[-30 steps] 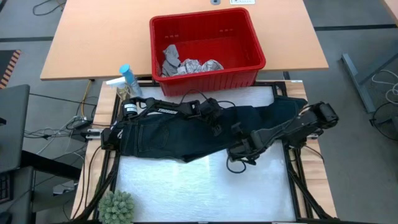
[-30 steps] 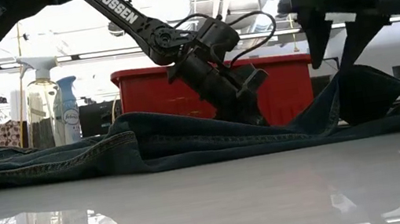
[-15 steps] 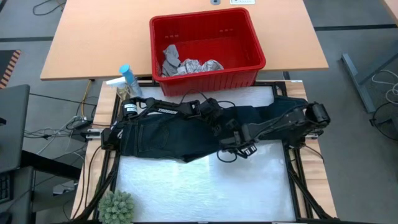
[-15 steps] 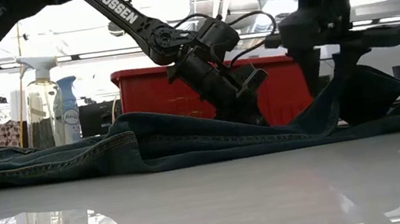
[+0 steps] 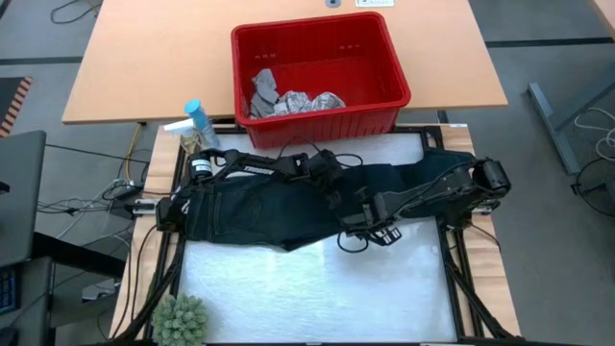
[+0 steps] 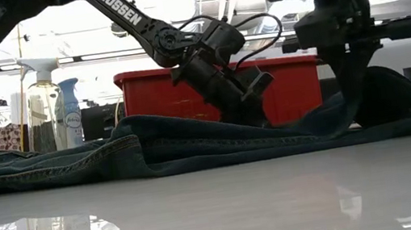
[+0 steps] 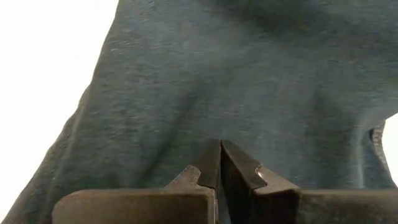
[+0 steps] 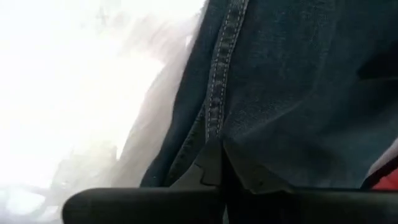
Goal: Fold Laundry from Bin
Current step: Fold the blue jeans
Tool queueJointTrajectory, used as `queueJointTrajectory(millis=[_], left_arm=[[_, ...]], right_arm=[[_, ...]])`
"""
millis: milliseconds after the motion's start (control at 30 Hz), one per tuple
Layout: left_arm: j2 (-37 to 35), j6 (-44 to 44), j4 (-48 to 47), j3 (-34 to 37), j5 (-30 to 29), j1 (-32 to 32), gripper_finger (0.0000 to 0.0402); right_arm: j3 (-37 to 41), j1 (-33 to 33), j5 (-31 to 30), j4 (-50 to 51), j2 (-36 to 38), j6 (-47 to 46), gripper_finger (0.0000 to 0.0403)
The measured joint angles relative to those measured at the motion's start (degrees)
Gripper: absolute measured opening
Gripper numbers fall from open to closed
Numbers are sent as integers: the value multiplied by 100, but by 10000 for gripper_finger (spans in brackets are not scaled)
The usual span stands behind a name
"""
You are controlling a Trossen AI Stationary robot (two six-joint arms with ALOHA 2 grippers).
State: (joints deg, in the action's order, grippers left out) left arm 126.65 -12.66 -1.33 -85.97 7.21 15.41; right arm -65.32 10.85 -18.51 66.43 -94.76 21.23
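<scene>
Two grippers meet the dark trousers (image 5: 279, 207), which lie spread across the white tabletop (image 5: 307, 288) at the frame's centre. Left gripper (image 5: 348, 197): pressed into the cloth mid-garment, fingers closed tight with nothing visible between them. Right gripper (image 5: 370, 231): at the trousers' lower edge, right of centre, fingers closed on a stitched seam. Red bin (image 5: 322, 113): upper centre, still holding a grey cloth (image 5: 261, 91) and a leaf-print cloth (image 5: 312, 102).
</scene>
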Motion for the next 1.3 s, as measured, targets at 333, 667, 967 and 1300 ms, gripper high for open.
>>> queueJointTrajectory(millis=[333,667,967,1300], left_arm=[[-2,216,-441,-2,120,147,0],[-2,240,-481,-2,159,156,0],[-2,93,-446,-2,289,171,0],[-2,-86,-476,-2,691,223,0]], right_arm=[[512,-320,535,132,2,-880,74],[516,-770,772,175,1275,-2173,119],[509,-1315,519,617,2660,-5691,173],[509,-2772,-560,2317,2815,-9285,239]])
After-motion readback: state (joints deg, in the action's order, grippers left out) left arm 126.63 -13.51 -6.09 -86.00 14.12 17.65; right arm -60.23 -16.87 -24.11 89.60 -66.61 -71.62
